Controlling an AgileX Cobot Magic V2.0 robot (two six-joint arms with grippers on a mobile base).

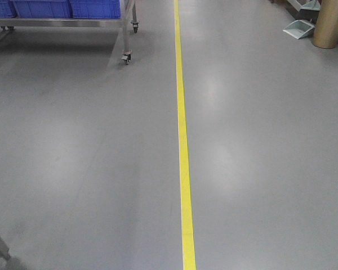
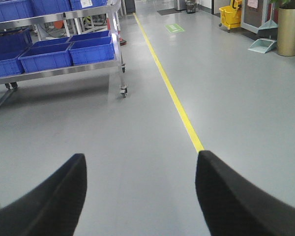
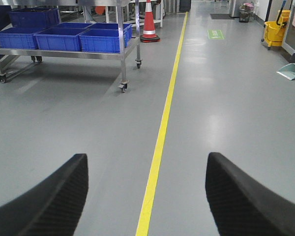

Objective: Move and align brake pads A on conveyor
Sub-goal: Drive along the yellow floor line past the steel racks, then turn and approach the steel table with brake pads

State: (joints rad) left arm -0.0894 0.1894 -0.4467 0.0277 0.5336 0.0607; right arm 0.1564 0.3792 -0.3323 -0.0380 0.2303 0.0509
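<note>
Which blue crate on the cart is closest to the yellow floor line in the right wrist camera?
The rightmost blue crate, at the end of the cart; the others sit further left.

Line [image 1: 183, 169]: runs up the middle of the floor [image 1: 73, 169].
Rack [image 3: 121, 54]: far left of the line.
Bins [image 3: 64, 38]: on the rack's shelf.
Cone [image 3: 149, 19]: beyond the rack, left of the line.
Dustpan [image 1: 298, 28]: far right, beside the planter [image 1: 329, 25].

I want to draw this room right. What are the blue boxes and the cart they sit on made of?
The blue boxes look like moulded plastic: one even colour, a slight gloss, thick rims. The cart looks like stainless steel: silvery, shiny legs and shelf edge, though it could be some other polished metal.
</note>
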